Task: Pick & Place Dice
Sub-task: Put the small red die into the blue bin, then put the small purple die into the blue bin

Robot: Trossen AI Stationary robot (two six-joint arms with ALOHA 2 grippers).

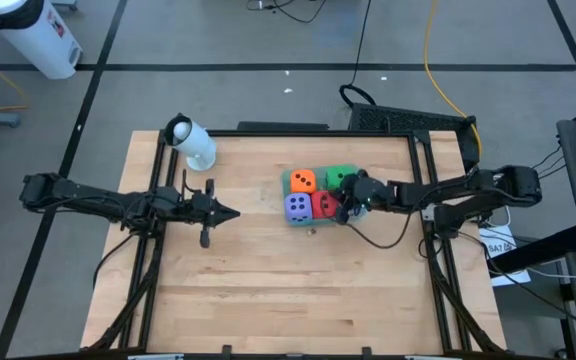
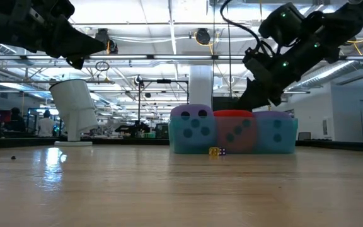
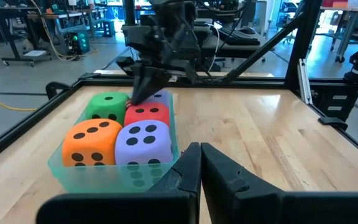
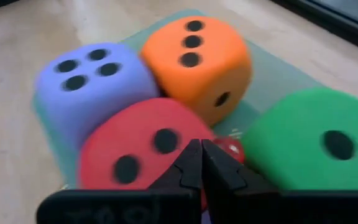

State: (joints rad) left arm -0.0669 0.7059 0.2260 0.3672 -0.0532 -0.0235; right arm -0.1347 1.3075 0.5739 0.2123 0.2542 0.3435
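Observation:
A teal tray (image 1: 286,190) near the table's middle holds the dice. An orange die (image 4: 194,59) and a green die (image 4: 309,140) sit on its far side. A purple die (image 4: 89,84) and a red die (image 4: 138,146) sit on its near side. A second purple die (image 2: 273,126) shows partly, to the right of the red one. My right gripper (image 4: 201,144) is shut and slants down, its tips just over the red die's right edge, beside a tiny red die (image 4: 232,149). My left gripper (image 3: 199,155) is shut and waits level, left of the tray. My right gripper's shut tips (image 2: 243,106) stand right at the top of the red die (image 2: 235,115), coming from the table's right and slanting down. I cannot tell whether they touch it.
A white cylinder-shaped object (image 1: 193,143) stands at the table's far left corner. Two tiny dice (image 2: 217,151) lie on the wood just in front of the tray. The near half of the table (image 1: 288,300) is bare wood. A raised dark frame (image 1: 148,260) borders the table.

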